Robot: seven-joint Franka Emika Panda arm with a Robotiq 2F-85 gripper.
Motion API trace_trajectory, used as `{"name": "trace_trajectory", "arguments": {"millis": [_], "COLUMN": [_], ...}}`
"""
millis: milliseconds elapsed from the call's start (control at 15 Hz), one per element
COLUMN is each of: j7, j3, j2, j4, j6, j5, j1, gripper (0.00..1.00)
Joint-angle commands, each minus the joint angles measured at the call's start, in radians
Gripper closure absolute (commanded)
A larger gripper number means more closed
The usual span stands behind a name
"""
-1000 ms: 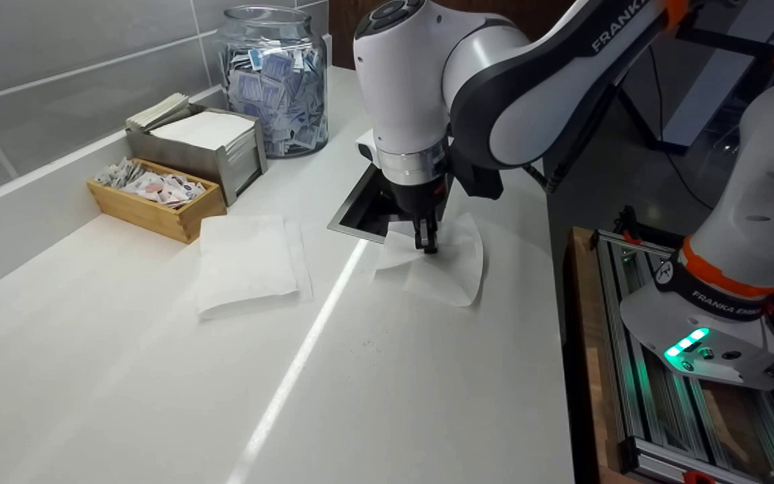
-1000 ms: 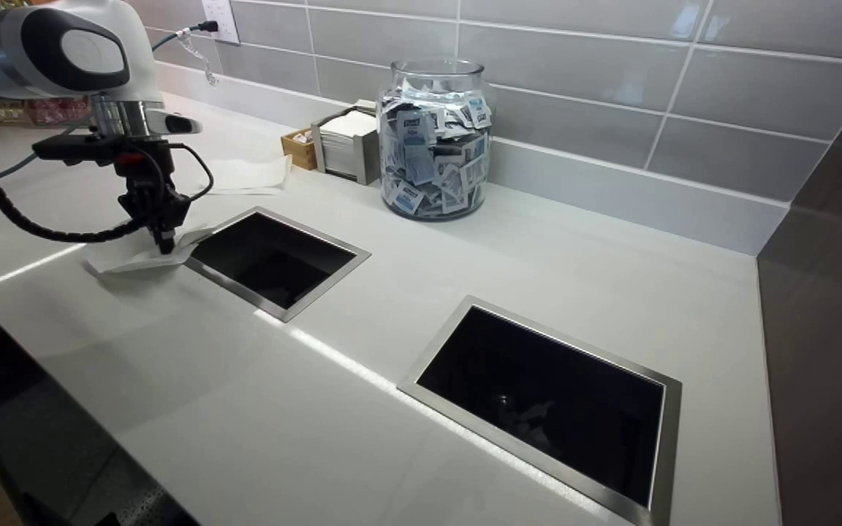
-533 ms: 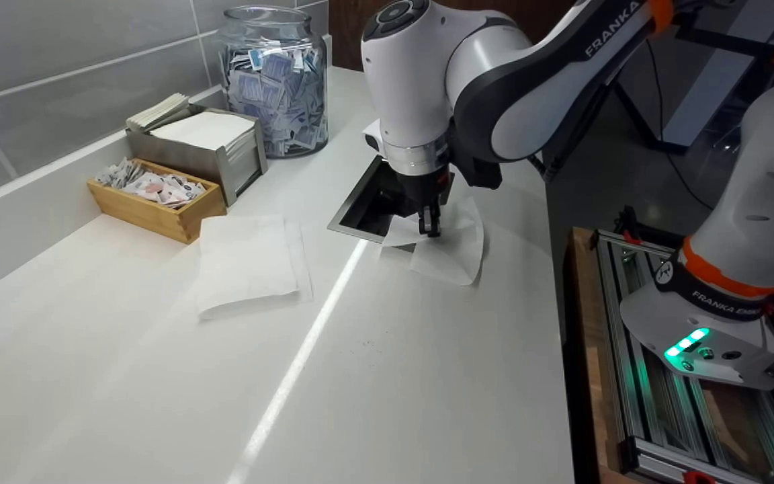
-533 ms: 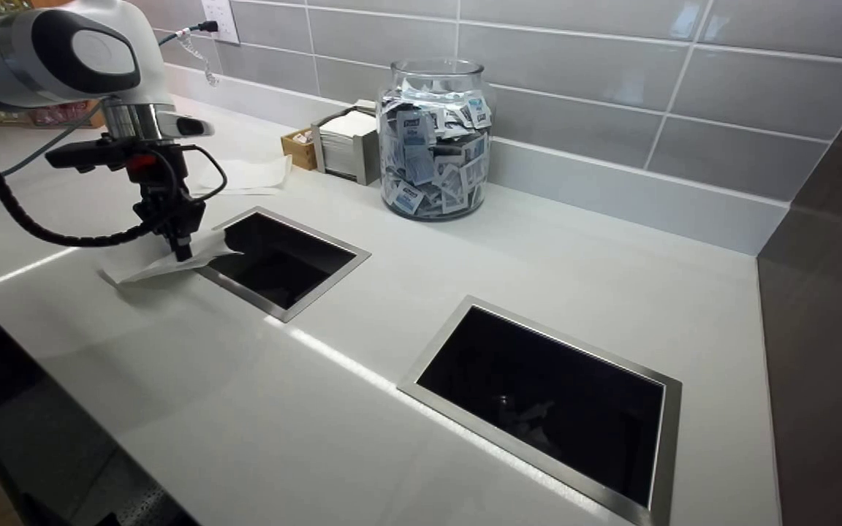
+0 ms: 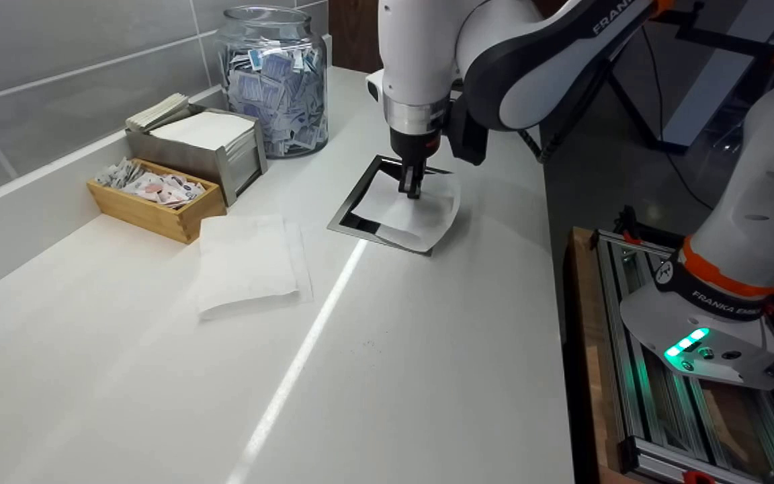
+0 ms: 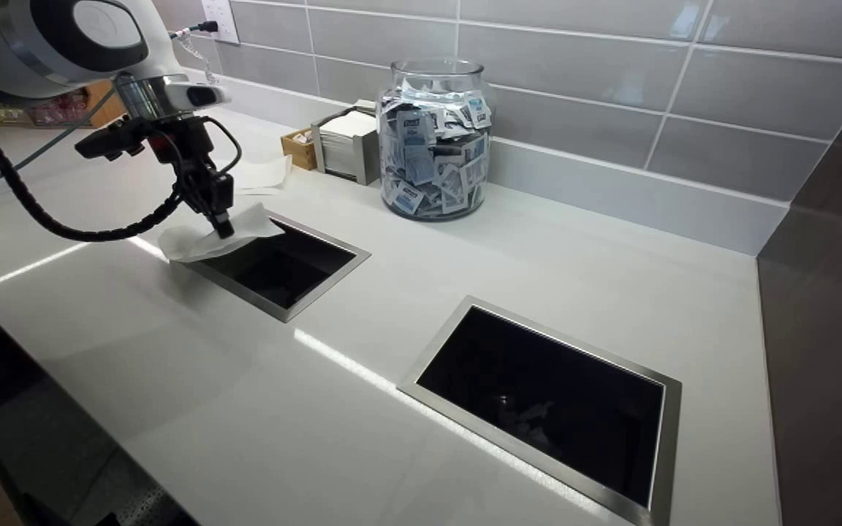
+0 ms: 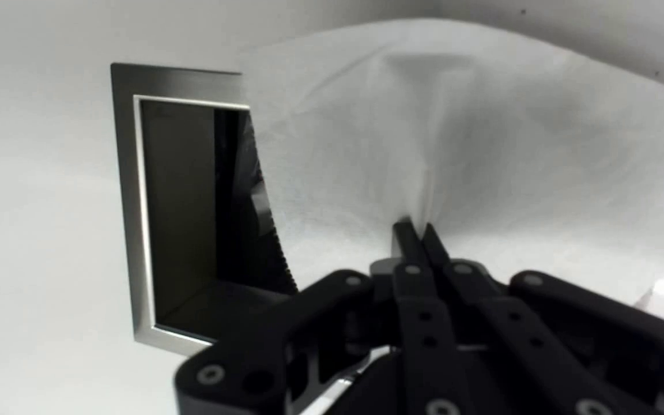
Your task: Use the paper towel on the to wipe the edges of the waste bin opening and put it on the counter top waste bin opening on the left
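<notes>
My gripper is shut on the thin white paper towel, pinching it near its middle. In an exterior view the gripper tilts and the towel hangs over the left end of the smaller-looking waste bin opening. In the wrist view the closed fingertips gather a crease in the towel, which hides much of that opening. Whether the towel touches the steel rim is unclear. The larger-looking waste bin opening is uncovered in the glossy white counter top.
A white towel with a doubled edge lies on the counter. Along the tiled wall stand a wooden box of packets, a metal napkin holder and a glass jar of packets. A dark panel borders the counter's end.
My gripper has carried the paper towel from beside the opening's near edge to over it, rightward in an exterior view. The gripper is more tilted. The doubled towel has not moved.
</notes>
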Motion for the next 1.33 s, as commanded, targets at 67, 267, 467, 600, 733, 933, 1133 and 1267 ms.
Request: {"name": "trace_trajectory", "arguments": {"millis": [67,267,467,600,733,933,1133,1267], "j7": [0.067,0.083,0.097,0.104,0.11,0.119,0.121,0.12], "j3": [-0.009,-0.006,-0.001,0.002,0.003,0.006,0.009,0.011], "j2": [-0.088,-0.114,-0.13,-0.137,-0.141,-0.15,-0.159,-0.163], "j4": [-0.062,-0.076,-0.088,-0.091,-0.092,-0.097,-0.103,-0.106], "j6": [0.076,0.082,0.097,0.102,0.103,0.104,0.104,0.107], "j5": [-0.024,-0.031,-0.034,-0.038,-0.041,-0.044,-0.039,-0.035], "j1": [-0.035,-0.055,-0.07,-0.076,-0.081,-0.085,-0.086,-0.086], "gripper": [1.0,0.73,0.59,0.44,0.28,0.06,0.0,0.0]}}
